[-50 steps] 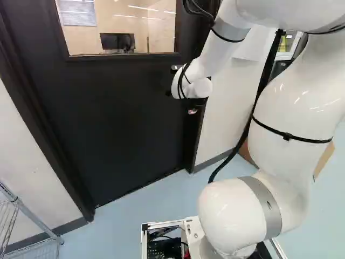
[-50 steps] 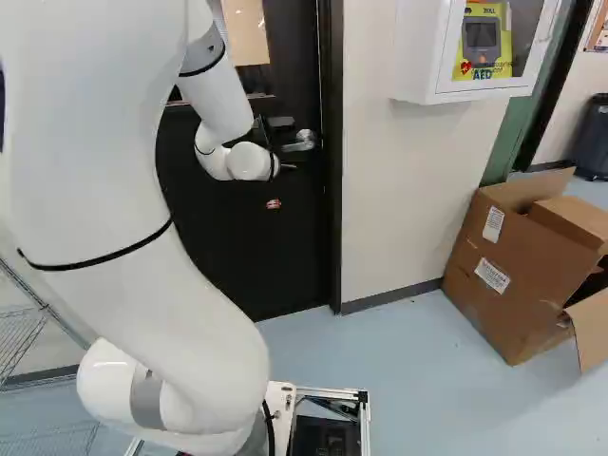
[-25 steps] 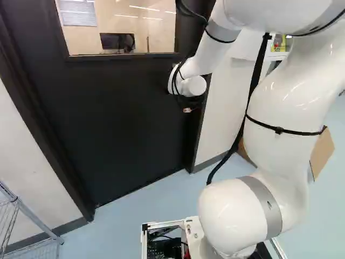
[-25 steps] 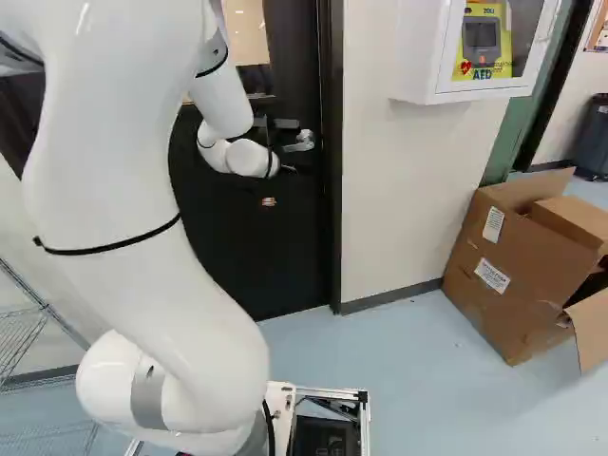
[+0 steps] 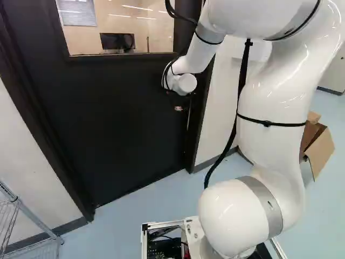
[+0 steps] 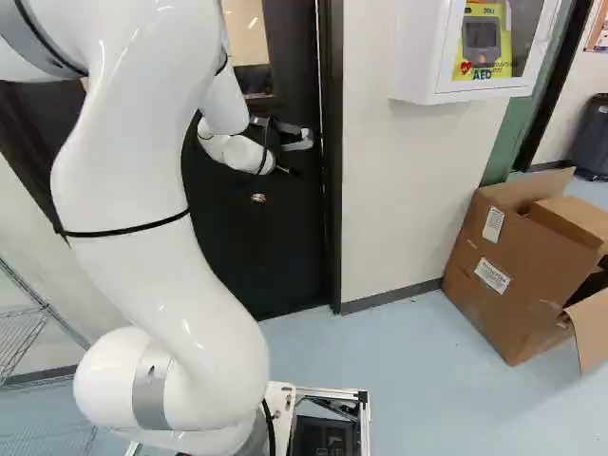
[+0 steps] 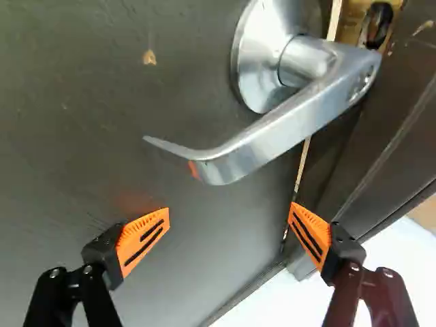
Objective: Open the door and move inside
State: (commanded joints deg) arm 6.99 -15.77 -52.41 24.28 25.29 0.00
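Beyond the blue floor (image 6: 408,370), the black door (image 5: 124,118) faces you, its lever (image 7: 272,133) at right, ahead of your wide-spread, empty fingers (image 7: 142,238). Farther right, a carton (image 6: 484,285) gapes; a white wall cabinet (image 6: 418,52) holds a device (image 6: 481,36).

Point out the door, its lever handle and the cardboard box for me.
Door (image 5: 118,124): left base view, on the dark panel below its window.
Lever handle (image 7: 272,137): wrist view, on the middle of the silver lever.
Cardboard box (image 6: 527,309): right base view, on its brown side, below the labels.
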